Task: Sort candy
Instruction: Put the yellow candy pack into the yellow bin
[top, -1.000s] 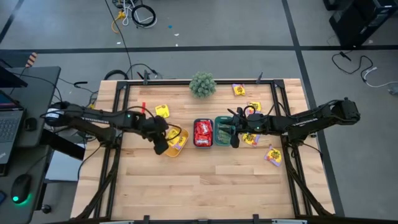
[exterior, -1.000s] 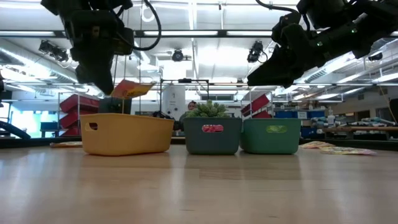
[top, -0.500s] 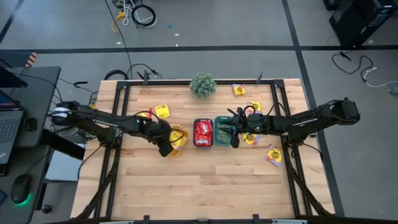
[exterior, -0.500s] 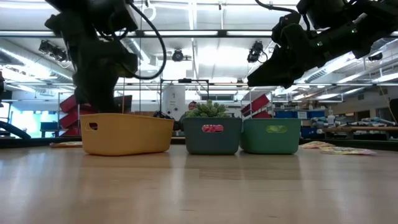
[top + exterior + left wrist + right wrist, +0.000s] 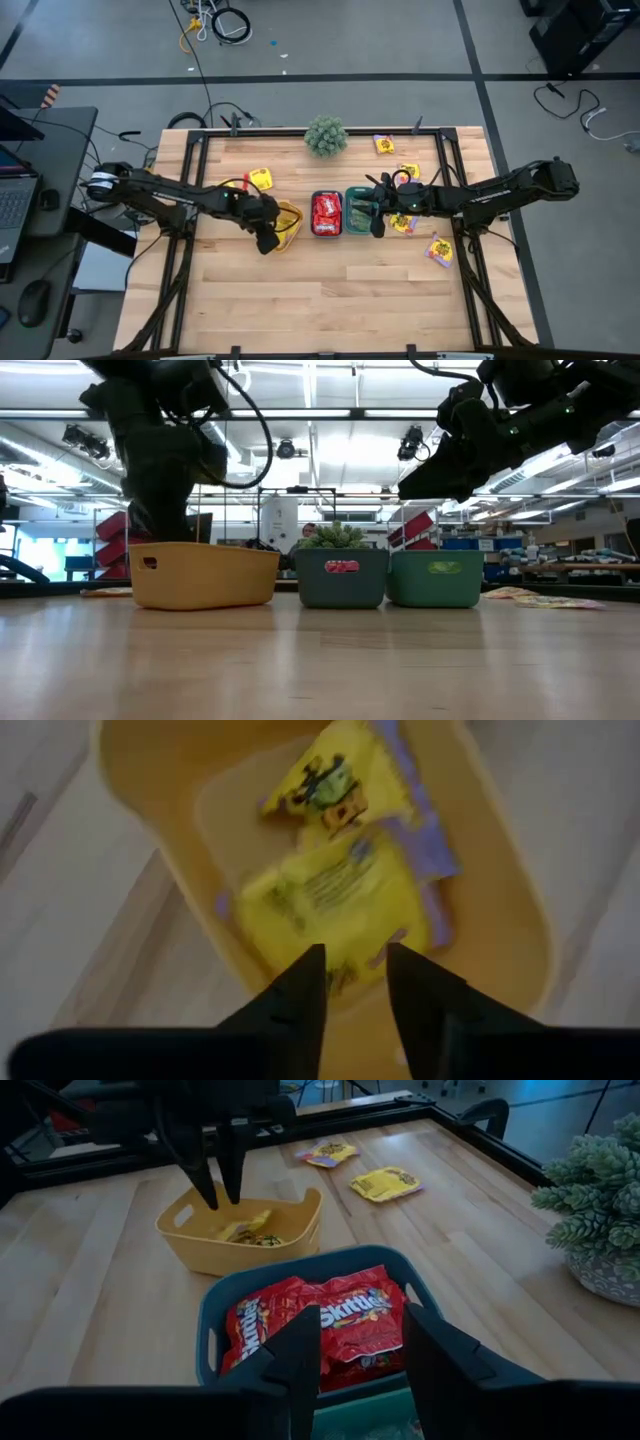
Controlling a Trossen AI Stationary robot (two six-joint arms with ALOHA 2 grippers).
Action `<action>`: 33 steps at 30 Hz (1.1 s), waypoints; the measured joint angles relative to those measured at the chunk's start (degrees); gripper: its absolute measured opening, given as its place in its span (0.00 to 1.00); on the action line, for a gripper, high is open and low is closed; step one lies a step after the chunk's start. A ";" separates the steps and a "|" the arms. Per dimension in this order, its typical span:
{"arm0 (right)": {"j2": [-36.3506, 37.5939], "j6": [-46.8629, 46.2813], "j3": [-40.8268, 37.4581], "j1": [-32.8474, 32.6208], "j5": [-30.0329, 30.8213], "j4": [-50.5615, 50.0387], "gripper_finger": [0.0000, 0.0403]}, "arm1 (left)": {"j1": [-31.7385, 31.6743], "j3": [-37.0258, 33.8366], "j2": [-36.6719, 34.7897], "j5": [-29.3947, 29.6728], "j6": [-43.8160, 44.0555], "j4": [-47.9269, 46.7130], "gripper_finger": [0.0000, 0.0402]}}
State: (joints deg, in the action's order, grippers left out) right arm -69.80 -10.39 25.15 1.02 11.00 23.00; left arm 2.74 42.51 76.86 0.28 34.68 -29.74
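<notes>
Looking down your left wrist view, you see the left gripper (image 5: 355, 982) with its fingers a little apart and nothing between them. Right under the tips lie two yellow packets (image 5: 335, 900) inside the yellow tray (image 5: 510, 920), in the middle of that picture.

From above, the left gripper (image 5: 268, 232) sits at the yellow tray (image 5: 291, 215), left of middle in the frame. Next to it comes the teal tray (image 5: 326, 196) full of red packets (image 5: 326, 212), then the green tray (image 5: 358, 195).

Your right gripper (image 5: 377, 222) hangs over the green tray, fingers a little apart and holding nothing. More yellow candy (image 5: 438, 250) lies loose on the table (image 5: 320, 300) at the right, and two pieces sit up left of the yellow tray.
</notes>
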 joint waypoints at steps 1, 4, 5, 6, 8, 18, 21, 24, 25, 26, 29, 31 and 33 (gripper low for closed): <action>0.00 0.00 0.00 0.00 0.00 -0.01 0.32 | 0.00 0.51 0.00 -0.12 -0.53 -0.19 0.30; 0.00 0.00 0.00 0.00 0.00 -0.02 0.32 | -0.13 3.17 0.00 0.45 -4.59 -3.39 0.35; 0.00 0.00 0.00 0.00 0.00 -0.02 0.32 | -0.32 4.49 0.00 1.63 -6.28 -5.07 0.35; 0.00 0.00 0.00 0.00 0.00 -0.02 0.32 | -0.51 5.87 0.00 3.59 -6.87 -7.13 0.35; 0.00 0.00 0.00 0.00 0.00 -0.02 0.32 | -1.29 8.02 0.00 9.54 -8.80 -11.90 0.33; 0.00 0.00 0.00 0.00 0.00 -0.02 0.32 | -14.03 5.59 -1.11 12.27 -21.53 -16.34 0.02; 0.00 0.00 0.00 0.00 0.00 -0.06 0.32 | -18.13 3.56 -1.14 11.65 -25.23 -15.04 0.03; 0.00 0.00 0.00 0.00 0.00 -0.03 0.32 | -20.91 1.95 -1.14 10.93 -28.18 -12.45 0.04; 0.00 0.00 0.00 0.04 0.00 -0.04 0.32 | -21.58 1.43 -1.10 10.88 -29.51 -11.71 0.04; 0.00 0.01 0.00 0.08 0.00 -0.02 0.32 | -22.19 1.03 -0.95 10.57 -30.86 -10.98 0.04; 0.00 0.00 0.00 0.29 0.00 -0.04 0.32 | -23.83 -0.43 -0.62 8.40 -33.32 -8.67 0.07; 0.00 0.00 0.00 0.31 0.00 0.00 0.32 | -24.52 -1.30 0.09 7.39 -34.43 -7.38 0.11; 0.00 0.00 0.00 0.32 0.00 -0.02 0.32 | -25.19 -1.82 0.93 7.68 -35.56 -7.03 0.15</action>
State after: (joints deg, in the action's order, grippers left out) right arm -69.80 -10.39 25.15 1.34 11.00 22.98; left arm -22.44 40.68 77.79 7.96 -0.88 -36.77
